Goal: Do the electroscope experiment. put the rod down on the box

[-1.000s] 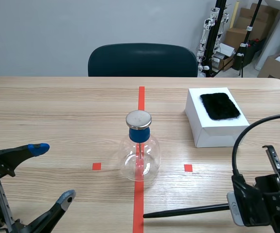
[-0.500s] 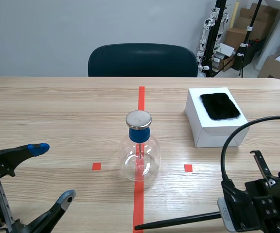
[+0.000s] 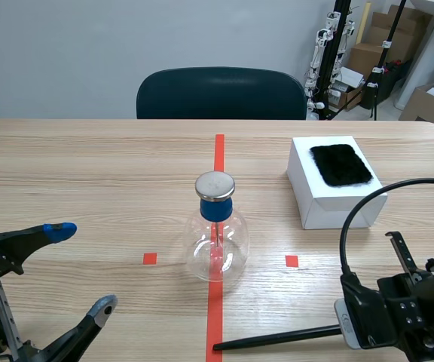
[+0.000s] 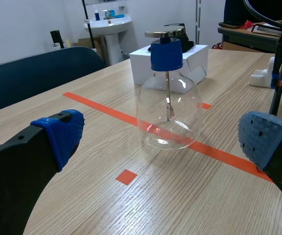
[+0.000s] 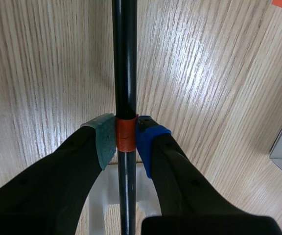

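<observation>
Right arm has sunk lower with the rod since a second ago. White box [image 3: 330,205] sits far right on the table [image 3: 89,166], well apart from the rod. Left gripper [image 3: 81,266] is spread wide, empty. Right gripper [image 5: 125,142] is clamped on the black rod [image 5: 125,63] at its orange band, the rod pointing ahead.

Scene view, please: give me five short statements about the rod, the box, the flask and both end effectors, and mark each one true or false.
1. The right end effector is shut on the rod. True.
2. The rod lies on the white box. False: it is in the right end effector, apart from the box.
3. The left end effector is open and holds nothing. True.
4. The glass flask has a red stopper. False: its stopper is blue.
5. A black pad lies on the box. True.
</observation>
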Controlling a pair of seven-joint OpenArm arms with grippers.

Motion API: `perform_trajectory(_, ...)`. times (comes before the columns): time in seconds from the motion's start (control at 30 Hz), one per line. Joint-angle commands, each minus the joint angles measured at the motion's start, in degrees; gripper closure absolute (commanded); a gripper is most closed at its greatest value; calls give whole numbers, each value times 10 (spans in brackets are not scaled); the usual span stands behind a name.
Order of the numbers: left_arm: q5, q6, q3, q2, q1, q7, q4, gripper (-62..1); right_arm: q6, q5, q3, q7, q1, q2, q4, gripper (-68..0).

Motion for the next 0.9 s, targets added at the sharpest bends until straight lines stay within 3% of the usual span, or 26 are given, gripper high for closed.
perform_trajectory(0.0, -4, 1, -1, -1, -2, -8, 3, -623, 5, 4, 4, -2, 7, 6, 0, -4)
perform_trajectory(0.13, -4, 1, -1, -1, -2, -8, 3, -623, 5, 4, 4, -2, 7, 3, -8, -7)
perform_trajectory(0.4, -4, 1, -1, -1, -2, -8, 3, -623, 5, 4, 4, -19, 7, -5, -13, -91)
perform_trajectory(0.87, -4, 1, -1, -1, -2, -8, 3, -623, 5, 13, 4, -26, 7, -3, -12, -472)
